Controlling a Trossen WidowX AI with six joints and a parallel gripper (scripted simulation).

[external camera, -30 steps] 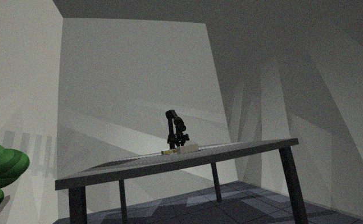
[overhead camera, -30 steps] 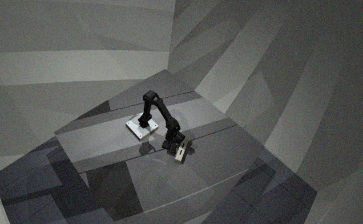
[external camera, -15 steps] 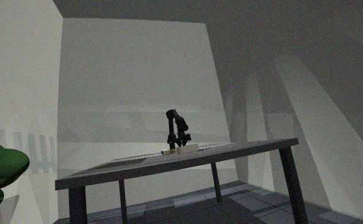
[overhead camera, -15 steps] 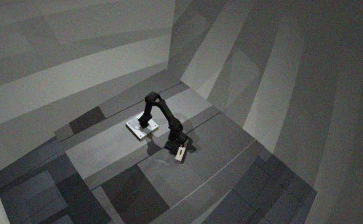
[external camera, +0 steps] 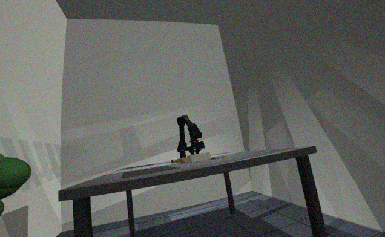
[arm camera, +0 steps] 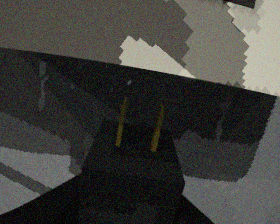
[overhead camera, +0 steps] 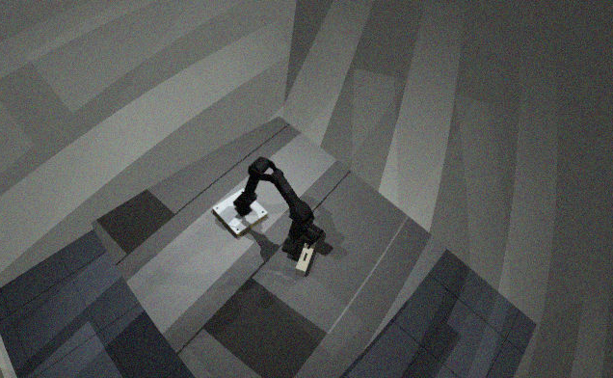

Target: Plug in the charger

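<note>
The power strip (overhead camera: 302, 266) (external camera: 199, 158) is a cream block on the table, with dark slots showing on its top in the top view. My gripper (external camera: 195, 153) is shut on the charger (arm camera: 133, 160), a black body low in the wrist view. Its two yellow prongs (arm camera: 121, 122) (arm camera: 157, 127) point up the picture, away from the body. In the top view the gripper is over or close beside the strip's far end and covers part of it. Its fingertips are hidden there. The left outlet and the prong tips' distance to any slot cannot be made out in the dark wrist view.
The arm's base stands on a white plate (overhead camera: 226, 212) behind the strip. The grey table (overhead camera: 357, 227) (external camera: 239, 159) carries hard shadows and light bands. A green plant (external camera: 4, 172) stands at the left of the exterior view, off the table.
</note>
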